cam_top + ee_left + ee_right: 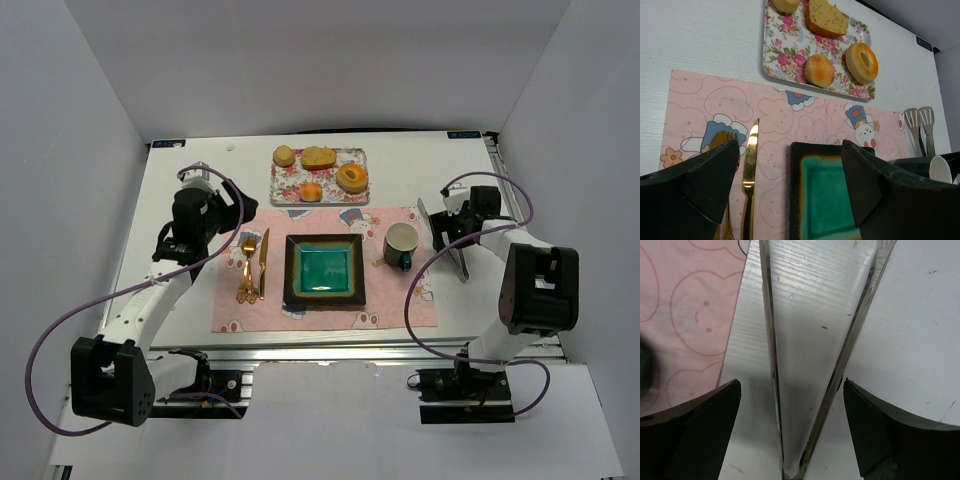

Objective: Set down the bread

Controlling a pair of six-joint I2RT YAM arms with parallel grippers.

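Four breads lie on a floral tray point(292, 186) at the back centre: a small roll point(285, 155), a slice point(319, 157), a ring-shaped one point(352, 177) and a round bun point(311, 191). In the left wrist view the bun point(819, 70) and the ring point(861, 61) lie on the tray point(777, 55). A square dark plate point(324, 272) with a green centre sits on the pink placemat point(390, 305). My left gripper point(238, 212) point(790, 145) is open and empty above the mat's left part. My right gripper point(447, 228) point(791, 382) is open, straddling metal tongs point(771, 365) that lie on the table.
A gold fork point(245, 270) and knife point(262, 262) lie left of the plate. A dark mug point(400, 243) stands right of it, close to the tongs point(457, 258). White walls enclose the table on three sides.
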